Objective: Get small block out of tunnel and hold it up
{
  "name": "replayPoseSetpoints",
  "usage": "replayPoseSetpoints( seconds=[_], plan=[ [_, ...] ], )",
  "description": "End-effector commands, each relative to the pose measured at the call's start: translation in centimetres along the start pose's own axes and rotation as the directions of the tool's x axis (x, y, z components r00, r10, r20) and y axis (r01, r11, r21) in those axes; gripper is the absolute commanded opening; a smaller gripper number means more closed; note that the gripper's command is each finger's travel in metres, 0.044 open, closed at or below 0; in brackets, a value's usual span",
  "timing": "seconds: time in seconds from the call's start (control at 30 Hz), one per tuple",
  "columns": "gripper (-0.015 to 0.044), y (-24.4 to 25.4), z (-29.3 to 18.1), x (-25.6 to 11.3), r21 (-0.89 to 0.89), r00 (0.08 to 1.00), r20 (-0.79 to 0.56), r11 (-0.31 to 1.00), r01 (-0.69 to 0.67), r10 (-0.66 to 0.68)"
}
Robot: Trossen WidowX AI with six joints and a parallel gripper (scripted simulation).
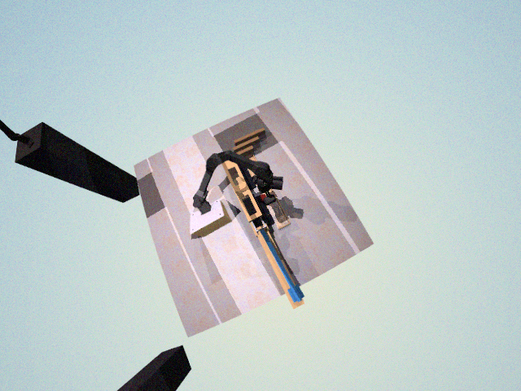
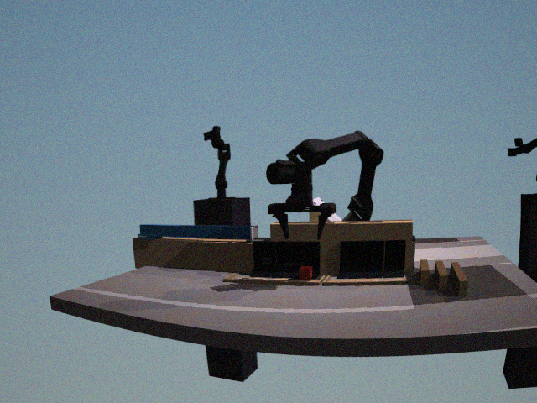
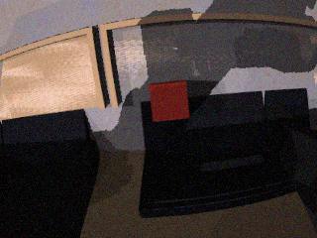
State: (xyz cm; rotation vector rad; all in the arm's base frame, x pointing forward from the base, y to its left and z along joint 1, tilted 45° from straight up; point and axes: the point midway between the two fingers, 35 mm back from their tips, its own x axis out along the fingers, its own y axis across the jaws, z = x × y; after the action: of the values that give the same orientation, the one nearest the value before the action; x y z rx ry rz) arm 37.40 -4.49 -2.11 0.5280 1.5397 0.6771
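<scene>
The red block [image 1: 264, 197] [image 2: 304, 272] [image 3: 168, 101] shows at the low front edge of the dark left opening of the tan tunnel [image 2: 330, 258] in the exterior view. I cannot tell whether it is just inside or just outside the opening. The blue handle [image 1: 279, 262] [image 2: 195, 231] lies along a tan channel that runs out from the tunnel's end. The cage itself is not clear in the dark. My gripper [image 2: 303, 238] is open and empty, pointing down; in the exterior view its fingertips show above the red block, at the height of the tunnel's upper wall.
Low tan-edged trays [image 2: 364, 281] [image 1: 283, 226] lie along the tunnel's open side. Several short tan rods [image 1: 250, 136] [image 2: 441, 277] lie beyond the tunnel end opposite the handle. A white-topped box [image 1: 212, 217] stands by my arm's base, behind the tunnel. The tunnel's upper wall stands close to my fingers.
</scene>
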Motion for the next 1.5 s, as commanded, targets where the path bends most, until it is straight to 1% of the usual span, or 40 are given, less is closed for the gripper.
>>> replayPoseSetpoints(
  seconds=[0.0,1.47],
  plan=[
    [0.0440,0.0,0.0,0.7,0.005,1.000,0.002,1.000,-0.003,0.003],
    [0.0440,0.3,-0.2,8.0,0.004,1.000,0.002,1.000,-0.009,0.009]
  ],
)
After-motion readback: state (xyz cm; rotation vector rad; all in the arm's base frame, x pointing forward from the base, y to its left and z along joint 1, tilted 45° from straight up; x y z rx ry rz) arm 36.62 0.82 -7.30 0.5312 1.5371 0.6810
